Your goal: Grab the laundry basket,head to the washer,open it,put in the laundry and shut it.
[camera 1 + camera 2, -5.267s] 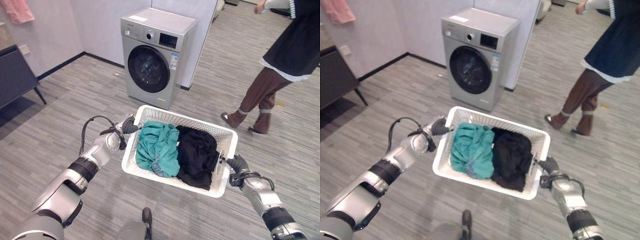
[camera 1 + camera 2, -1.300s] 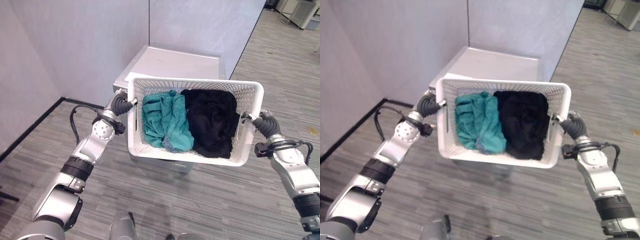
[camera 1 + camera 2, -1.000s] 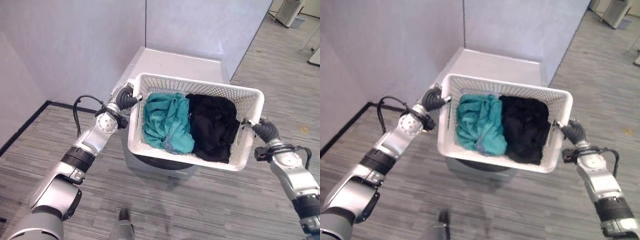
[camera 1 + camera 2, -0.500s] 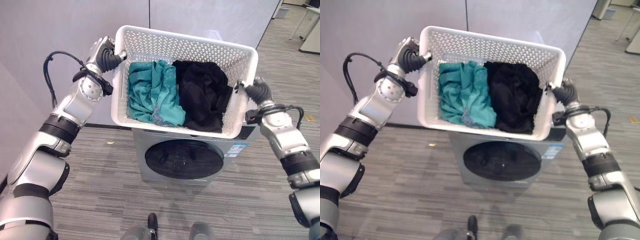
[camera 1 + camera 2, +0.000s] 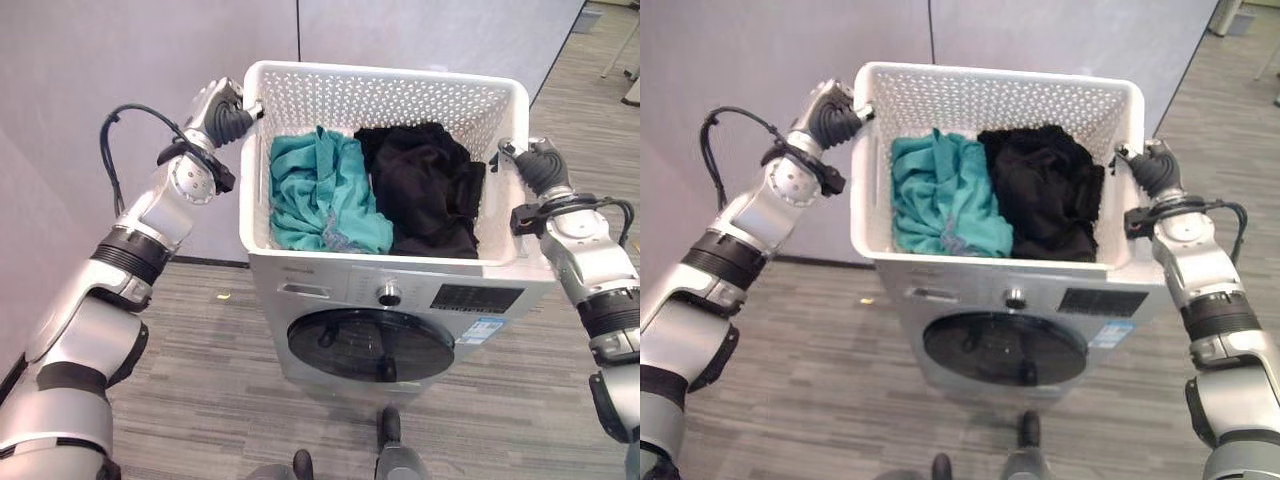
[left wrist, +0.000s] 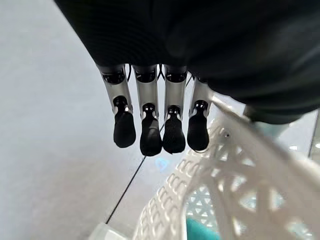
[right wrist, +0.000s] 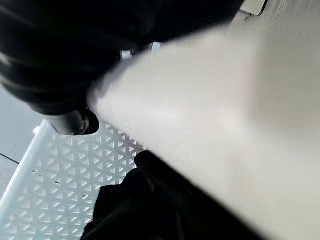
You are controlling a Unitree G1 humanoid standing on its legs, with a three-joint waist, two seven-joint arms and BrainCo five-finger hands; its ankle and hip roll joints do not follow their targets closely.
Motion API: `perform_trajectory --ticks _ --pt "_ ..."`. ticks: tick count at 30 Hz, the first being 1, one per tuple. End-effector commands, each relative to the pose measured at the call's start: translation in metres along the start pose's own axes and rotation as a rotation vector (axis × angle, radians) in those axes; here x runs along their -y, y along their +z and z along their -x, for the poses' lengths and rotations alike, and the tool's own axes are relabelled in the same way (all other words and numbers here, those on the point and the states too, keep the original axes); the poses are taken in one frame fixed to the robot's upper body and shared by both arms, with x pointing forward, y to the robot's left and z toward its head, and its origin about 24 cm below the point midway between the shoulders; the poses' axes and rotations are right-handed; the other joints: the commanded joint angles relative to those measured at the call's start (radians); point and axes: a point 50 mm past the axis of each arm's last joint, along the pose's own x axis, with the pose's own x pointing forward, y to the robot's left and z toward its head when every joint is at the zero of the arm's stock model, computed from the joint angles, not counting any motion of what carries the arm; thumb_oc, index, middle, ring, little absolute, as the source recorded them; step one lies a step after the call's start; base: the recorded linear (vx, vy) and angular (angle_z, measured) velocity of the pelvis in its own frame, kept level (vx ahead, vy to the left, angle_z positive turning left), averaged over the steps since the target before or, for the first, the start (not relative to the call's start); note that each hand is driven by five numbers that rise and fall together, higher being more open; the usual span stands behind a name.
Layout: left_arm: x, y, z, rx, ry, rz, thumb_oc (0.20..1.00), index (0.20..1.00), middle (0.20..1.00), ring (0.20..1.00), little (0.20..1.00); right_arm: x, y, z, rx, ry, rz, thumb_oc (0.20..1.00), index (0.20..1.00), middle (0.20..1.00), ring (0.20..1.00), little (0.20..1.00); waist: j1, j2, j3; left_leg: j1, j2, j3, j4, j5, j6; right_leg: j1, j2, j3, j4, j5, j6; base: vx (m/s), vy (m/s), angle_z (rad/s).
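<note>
Take the white laundry basket (image 5: 385, 90) as your landmark: it is held just over the washer (image 5: 400, 320), covering the machine's top panel, with its far wall close to the grey wall behind.

At the basket's left end you have the left hand (image 5: 226, 110), up at rim height. In the head views its dark ribbed cover sits against the left rim, and in the left wrist view its dark-tipped fingers (image 6: 151, 137) hang in a straight, close row just beside the lattice wall rather than wrapped round it. From these pictures you cannot tell whether the thumb still pinches the rim.

Inside the basket, the teal garment (image 5: 320, 190) fills the left half in a crumpled heap. The black garment (image 5: 425, 190) fills the right half, touching the teal one along the middle and lying against the right wall.

At the basket's right end you have the right hand (image 5: 541, 165), its dark cover pressed to the right rim. Its fingers are hidden behind the basket's edge, so you cannot tell whether they are curled or straight.

Below the basket, the washer's round dark door (image 5: 375, 345) is closed, with the control knob (image 5: 389, 296) and panel just under the basket's near rim.
</note>
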Motion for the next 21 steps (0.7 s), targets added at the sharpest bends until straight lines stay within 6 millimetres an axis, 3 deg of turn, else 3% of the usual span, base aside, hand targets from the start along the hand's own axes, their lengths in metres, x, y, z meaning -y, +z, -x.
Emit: perform_trajectory --ticks 1,2,3,4,6,7,9,10,13,15,21 --pt "-0.033 -0.003 -0.006 -0.008 0.094 0.007 0.2 0.2 0.2 0.2 0.2 0.031 0.032 -0.003 0.115 -0.069 0.014 0.2 0.2 0.2 0.2 0.2 -0.014 0.064 -0.049 0.009 0.208 -0.041 0.288 0.03 -0.05 -0.023 0.059 -0.028 0.03 -0.111 -0.026 0.17 -0.536 0.19" --pt "-0.039 -0.003 -0.006 -0.017 0.103 0.013 0.2 0.2 0.2 0.2 0.2 0.032 0.033 -0.001 0.126 -0.074 0.0 0.2 0.2 0.2 0.2 0.2 0.004 0.032 -0.016 -0.128 0.183 -0.083 0.55 0.101 -0.023 0.025 0.081 -0.023 0.013 -0.125 -0.073 0.05 -0.367 0.2" --pt "-0.039 -0.003 -0.006 -0.016 0.103 0.012 0.2 0.2 0.2 0.2 0.2 0.032 0.033 -0.001 0.126 -0.075 -0.002 0.2 0.2 0.2 0.2 0.2 -0.005 0.039 -0.019 -0.153 0.188 -0.097 0.582 0.09 -0.023 0.02 0.087 -0.033 0.012 -0.124 -0.074 0.06 -0.426 0.14" --pt "-0.037 -0.007 -0.004 -0.032 0.102 0.03 0.2 0.2 0.2 0.2 0.2 0.031 0.028 0.0 0.108 -0.079 -0.006 0.2 0.2 0.2 0.2 0.2 0.008 0.016 0.008 -0.233 0.193 -0.087 0.678 0.121 -0.013 0.058 0.103 -0.029 -0.003 -0.142 -0.101 0.07 -0.194 0.23" --pt "-0.036 -0.006 -0.006 -0.034 0.101 0.039 0.2 0.2 0.2 0.2 0.2 0.034 0.022 0.002 0.081 -0.081 0.011 0.2 0.2 0.2 0.2 0.2 0.012 0.012 0.005 -0.256 0.181 -0.063 0.555 0.065 -0.018 0.072 0.102 -0.034 -0.013 -0.147 -0.091 0.17 -0.094 0.11" --pt "-0.037 -0.005 -0.006 -0.031 0.1 0.032 0.2 0.2 0.2 0.2 0.2 0.037 0.019 0.003 0.066 -0.077 0.029 0.2 0.2 0.2 0.2 0.2 0.02 0.013 0.002 -0.243 0.177 -0.046 0.418 0.046 -0.024 0.086 0.1 -0.031 -0.023 -0.156 -0.08 0.14 0.027 0.0" --pt "-0.033 -0.003 -0.006 -0.021 0.091 0.026 0.2 0.2 0.2 0.2 0.2 0.038 0.011 0.004 0.034 -0.084 0.07 0.2 0.2 0.2 0.2 0.2 0.033 0.004 0.008 -0.259 0.178 -0.038 0.366 0.074 -0.038 0.099 0.088 -0.036 -0.025 -0.159 -0.082 0.09 0.048 -0.17" --pt "-0.028 -0.004 -0.007 -0.033 0.075 0.029 0.2 0.2 0.2 0.2 0.2 0.039 0.004 0.004 -0.011 -0.065 0.091 0.2 0.2 0.2 0.2 0.2 0.023 0.026 -0.005 -0.191 0.188 -0.036 0.197 0.031 -0.036 0.082 0.101 -0.031 -0.013 -0.175 -0.069 0.1 0.071 -0.24" --pt "-0.024 -0.005 -0.006 -0.033 0.063 0.03 0.2 0.2 0.2 0.2 0.2 0.034 -0.009 0.008 -0.05 -0.039 0.084 0.2 0.2 0.2 0.2 0.2 0.026 0.039 -0.016 -0.133 0.174 -0.059 0.123 0.033 -0.037 0.088 0.1 -0.026 -0.009 -0.181 -0.071 0.12 0.076 -0.39" --pt "-0.014 -0.004 -0.005 -0.03 0.027 0.017 0.2 0.2 0.2 0.2 0.2 0.021 -0.028 0.014 -0.114 0.032 0.118 0.2 0.2 0.2 0.2 0.2 0.023 0.04 -0.035 -0.06 0.176 -0.049 0.03 0.033 -0.041 0.107 0.096 -0.025 -0.017 -0.184 -0.066 0.13 0.052 -0.32" --pt "-0.003 -0.008 -0.003 -0.056 -0.016 0.044 0.2 0.2 0.2 0.2 0.2 -0.001 -0.043 0.015 -0.18 0.152 0.168 0.2 0.2 0.2 0.2 0.2 0.036 0.05 -0.058 0.001 0.18 -0.043 -0.047 0.036 -0.039 0.118 0.092 -0.029 -0.055 -0.173 -0.05 0.06 0.033 0.08"
